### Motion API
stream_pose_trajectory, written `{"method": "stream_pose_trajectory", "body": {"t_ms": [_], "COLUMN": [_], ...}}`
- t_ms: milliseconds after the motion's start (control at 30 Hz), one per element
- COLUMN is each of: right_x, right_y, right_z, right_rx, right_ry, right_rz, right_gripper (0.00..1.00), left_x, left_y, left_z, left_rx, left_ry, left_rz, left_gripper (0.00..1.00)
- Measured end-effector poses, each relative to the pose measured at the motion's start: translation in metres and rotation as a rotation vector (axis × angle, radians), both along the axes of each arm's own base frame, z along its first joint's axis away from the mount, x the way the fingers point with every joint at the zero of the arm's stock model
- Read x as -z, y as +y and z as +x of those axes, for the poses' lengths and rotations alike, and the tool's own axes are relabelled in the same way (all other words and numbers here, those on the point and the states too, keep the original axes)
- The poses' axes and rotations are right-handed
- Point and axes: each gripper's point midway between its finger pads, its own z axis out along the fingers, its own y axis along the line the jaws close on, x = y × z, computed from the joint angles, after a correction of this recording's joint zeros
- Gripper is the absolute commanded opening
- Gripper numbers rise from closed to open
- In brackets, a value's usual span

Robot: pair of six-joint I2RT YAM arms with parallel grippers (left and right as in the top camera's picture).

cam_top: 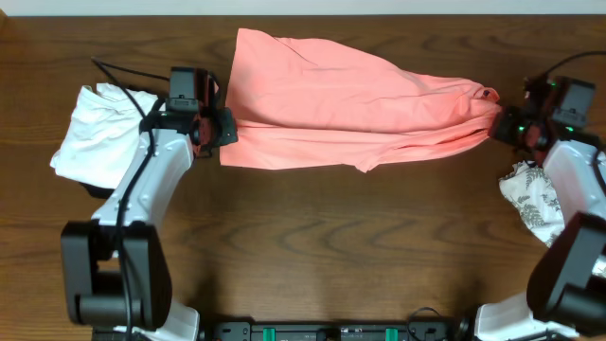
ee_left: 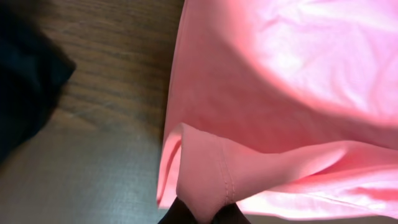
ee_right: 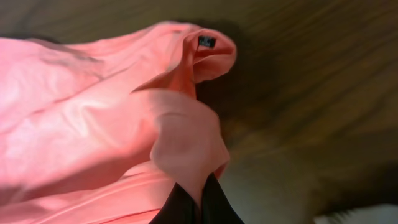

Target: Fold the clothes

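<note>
The clothes [cam_top: 341, 104], one large salmon-pink garment, lie stretched across the far half of the wooden table between my two arms. My left gripper [cam_top: 220, 131] is shut on the garment's left edge; in the left wrist view a hemmed fold of the clothes [ee_left: 205, 180] is pinched between the dark fingertips [ee_left: 231, 214] at the bottom. My right gripper [cam_top: 499, 121] is shut on the bunched right end. The right wrist view shows a pinch of the clothes [ee_right: 186, 149] squeezed between the black fingers [ee_right: 216, 205], with a small dark label [ee_right: 206, 42] on a rolled edge above.
A plain white folded garment [cam_top: 95, 133] lies at the left edge, beside the left arm. A white cloth with grey leaf print [cam_top: 532, 199] sits at the right, under the right arm. The table's wood [cam_top: 331, 246] shows across the near half.
</note>
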Motion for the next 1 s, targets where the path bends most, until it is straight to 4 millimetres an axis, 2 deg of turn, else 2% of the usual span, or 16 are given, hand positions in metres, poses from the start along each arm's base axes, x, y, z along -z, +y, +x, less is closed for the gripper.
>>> {"method": "stream_pose_trajectory", "body": {"t_ms": [300, 533, 733, 867, 1000], "right_x": [0.037, 0.041, 0.048, 0.049, 0.065], "right_y": [-0.004, -0.02, -0.032, -0.036, -0.038], "right_z": [0.019, 0.018, 0.007, 0.006, 0.002], "right_rx": [0.037, 0.129, 0.232, 0.263, 0.282], "right_ry": [0.008, 0.022, 0.074, 0.081, 0.12], "right_rz": [0.02, -0.022, -0.044, -0.051, -0.053], "right_gripper": [0.01, 0.01, 0.01, 0.01, 0.03], "left_x": [0.019, 0.023, 0.022, 0.028, 0.045], "left_y": [0.004, 0.013, 0.015, 0.015, 0.017], "left_z": [0.016, 0.019, 0.02, 0.019, 0.016], "left_rx": [-0.014, -0.04, -0.046, -0.047, -0.064], "left_ry": [-0.016, -0.018, -0.023, -0.011, 0.032], "left_rz": [0.024, 0.073, 0.083, 0.083, 0.087], "left_gripper": [0.06, 0.06, 0.07, 0.22, 0.38]}}
